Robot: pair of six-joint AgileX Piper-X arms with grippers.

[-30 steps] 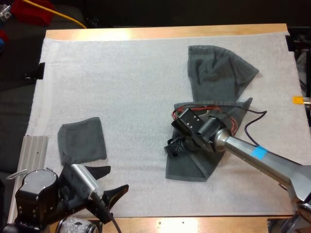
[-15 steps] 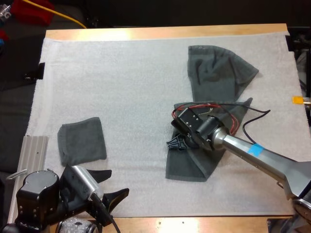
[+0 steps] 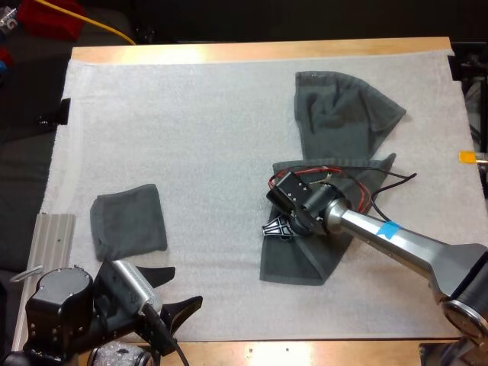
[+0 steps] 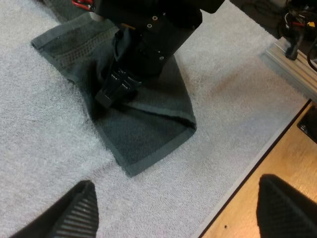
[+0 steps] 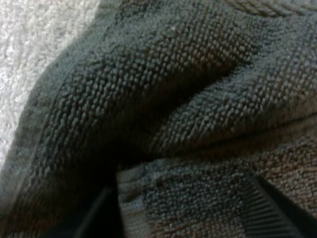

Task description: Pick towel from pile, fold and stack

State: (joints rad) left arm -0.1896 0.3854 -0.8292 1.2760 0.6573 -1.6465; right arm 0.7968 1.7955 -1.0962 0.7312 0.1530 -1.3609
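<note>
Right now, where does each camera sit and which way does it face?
High view: behind both arms, looking down over the mat; left gripper near, right gripper on the near towel.
Left wrist view: on my left arm, facing that towel's corner; its own open fingers show.
Right wrist view: on my right arm, close against the towel; its gripper's dark edges show.
Shared: high and left wrist views show the right gripper on the towel.

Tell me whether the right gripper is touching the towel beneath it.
Touching. The left wrist view shows the right gripper pressed into the towel, fabric puckered around it.
</note>
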